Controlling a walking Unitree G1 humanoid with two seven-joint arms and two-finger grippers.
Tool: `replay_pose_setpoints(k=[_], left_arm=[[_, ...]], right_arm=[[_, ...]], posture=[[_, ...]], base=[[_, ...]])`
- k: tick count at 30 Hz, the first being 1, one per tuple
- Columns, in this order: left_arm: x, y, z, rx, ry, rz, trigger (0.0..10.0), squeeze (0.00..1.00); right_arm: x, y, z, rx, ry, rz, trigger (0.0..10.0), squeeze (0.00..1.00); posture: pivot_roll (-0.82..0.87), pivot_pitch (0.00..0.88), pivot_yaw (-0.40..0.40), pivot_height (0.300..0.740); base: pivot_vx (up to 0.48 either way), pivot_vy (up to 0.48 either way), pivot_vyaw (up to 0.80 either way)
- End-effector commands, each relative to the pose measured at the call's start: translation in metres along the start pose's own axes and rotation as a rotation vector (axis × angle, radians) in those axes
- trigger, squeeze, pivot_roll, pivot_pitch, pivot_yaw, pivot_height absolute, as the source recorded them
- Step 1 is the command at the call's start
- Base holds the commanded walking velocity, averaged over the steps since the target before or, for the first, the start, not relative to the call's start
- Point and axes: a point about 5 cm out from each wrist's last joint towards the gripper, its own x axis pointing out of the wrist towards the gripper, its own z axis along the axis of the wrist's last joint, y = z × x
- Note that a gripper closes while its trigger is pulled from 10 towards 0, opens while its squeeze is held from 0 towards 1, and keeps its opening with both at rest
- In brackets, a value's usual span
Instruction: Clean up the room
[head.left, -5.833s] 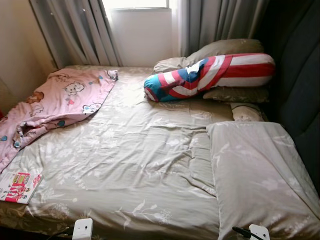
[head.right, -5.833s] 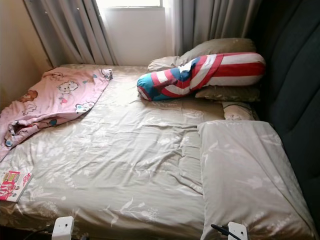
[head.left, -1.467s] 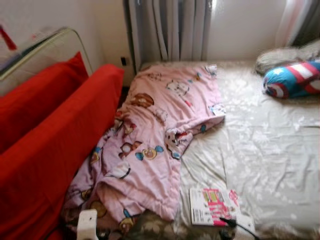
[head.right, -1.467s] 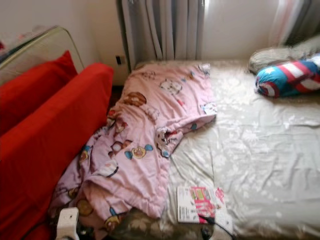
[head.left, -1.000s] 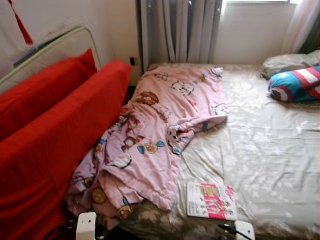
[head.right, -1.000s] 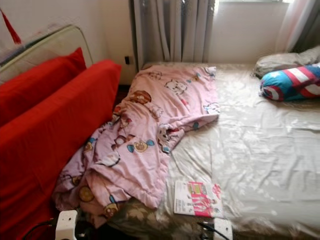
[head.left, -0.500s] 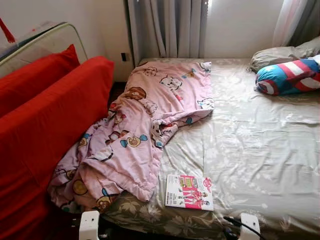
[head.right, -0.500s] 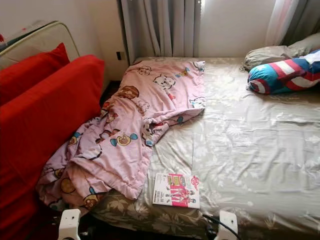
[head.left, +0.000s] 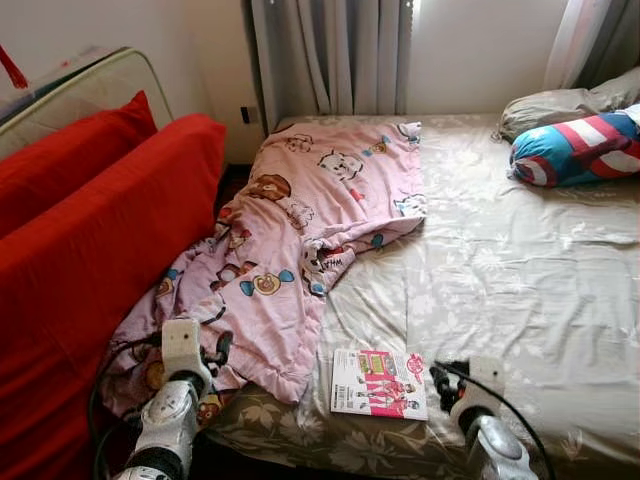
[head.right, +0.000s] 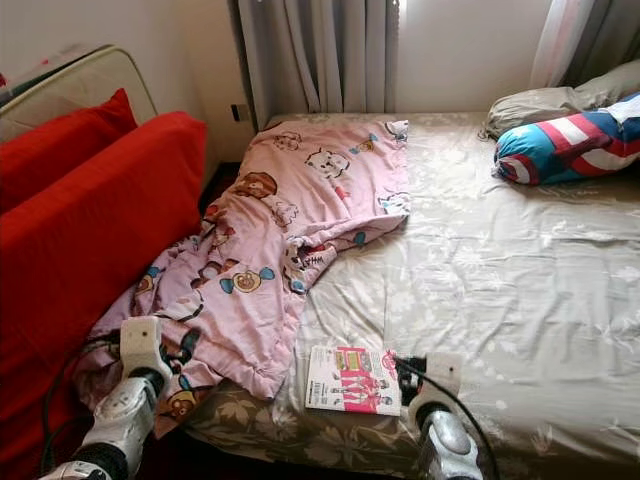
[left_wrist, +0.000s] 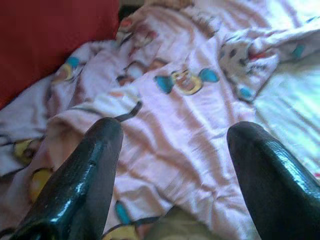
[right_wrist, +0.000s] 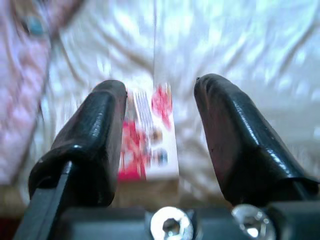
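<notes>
Your left pincer (left_wrist: 170, 165) is raised over the near-left corner of the bed (head.left: 520, 260), with its two black fingers (left_wrist: 80, 185) spread wide apart and nothing between them. Directly ahead of it, and under it, lies the crumpled pink blanket (head.left: 300, 240) printed with cartoon animals; its bunched lower edge hangs off the bed's corner just beside this pincer, and the rest runs away from it toward the curtains (head.left: 330, 55). To the outer side of your left pincer stands the red sofa (head.left: 90, 250), close to the blanket.

Your right pincer (right_wrist: 160, 130) hovers at the bed's near edge, fingers (right_wrist: 85, 140) also parted and empty. Just ahead of it, seen in the gap between those fingers, a pink and white magazine (head.left: 379, 383) lies flat on the beige floral sheet, not touched. From the head views the magazine sits just to the inner side of the right pincer (head.left: 445, 380), between your two pincers, and near the blanket's edge.

Well beyond the right pincer, at the far end of the bed, a red, white and blue bolster (head.left: 575, 148) leans against a beige pillow (head.left: 560, 103)
</notes>
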Motion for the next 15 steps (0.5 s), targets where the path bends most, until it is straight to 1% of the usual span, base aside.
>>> replay_pose_setpoints(k=[1, 2, 3, 4, 5, 6, 8, 9, 11, 15], left_arm=[[-0.001, 0.002, 0.003, -0.010, -0.032, 0.007, 10.0, 0.00], [0.000, -0.002, 0.007, -0.015, -0.064, -0.003, 10.0, 0.00], [0.000, -0.002, 0.007, -0.015, -0.064, -0.003, 10.0, 0.00], [0.000, -0.003, 0.008, -0.014, -0.079, -0.009, 10.0, 0.00], [-0.002, -0.007, 0.009, -0.009, -0.103, -0.021, 10.0, 0.00], [-0.002, -0.007, 0.009, -0.009, -0.103, -0.021, 10.0, 0.00], [-0.003, -0.011, 0.010, -0.011, -0.123, -0.028, 10.0, 0.00], [-0.003, -0.011, 0.010, -0.011, -0.123, -0.028, 10.0, 0.00], [-0.005, -0.012, 0.012, -0.017, -0.153, -0.030, 10.0, 0.00], [-0.006, -0.012, 0.015, -0.015, -0.170, -0.035, 10.0, 0.00]], right_arm=[[0.003, 0.004, 0.012, -0.001, -0.074, 0.017, 10.0, 0.00], [0.004, 0.009, 0.020, -0.030, -0.122, 0.040, 10.0, 0.00], [0.004, 0.009, 0.020, -0.030, -0.122, 0.040, 10.0, 0.00], [0.005, 0.012, 0.023, -0.038, -0.149, 0.046, 10.0, 0.00], [0.005, 0.016, 0.032, -0.030, -0.209, 0.042, 10.0, 0.00], [0.005, 0.016, 0.032, -0.030, -0.209, 0.042, 10.0, 0.00], [0.005, 0.021, 0.040, -0.025, -0.264, 0.040, 10.0, 0.00], [0.005, 0.021, 0.040, -0.025, -0.264, 0.040, 10.0, 0.00], [0.004, 0.029, 0.043, -0.040, -0.300, 0.054, 10.0, 0.00], [0.002, 0.032, 0.044, -0.047, -0.318, 0.060, 10.0, 0.00]], posture=[[-0.14, 0.000, 0.061, 0.740], [-0.18, 0.000, 0.059, 0.740], [-0.18, 0.000, 0.059, 0.740], [-0.18, 0.000, 0.059, 0.740], [-0.19, 0.000, 0.060, 0.740], [-0.19, 0.000, 0.060, 0.740], [-0.20, 0.000, 0.061, 0.740], [-0.20, 0.000, 0.061, 0.740], [-0.22, 0.015, 0.068, 0.740], [-0.22, 0.025, 0.069, 0.740]], base=[[0.000, 0.000, 0.00], [0.000, 0.000, 0.00], [0.000, 0.000, 0.00], [0.000, 0.000, 0.00], [0.000, 0.000, 0.00], [0.000, 0.000, 0.00], [0.000, 0.000, 0.00], [0.000, 0.000, 0.00], [0.000, 0.000, 0.00], [0.000, 0.000, 0.00]])
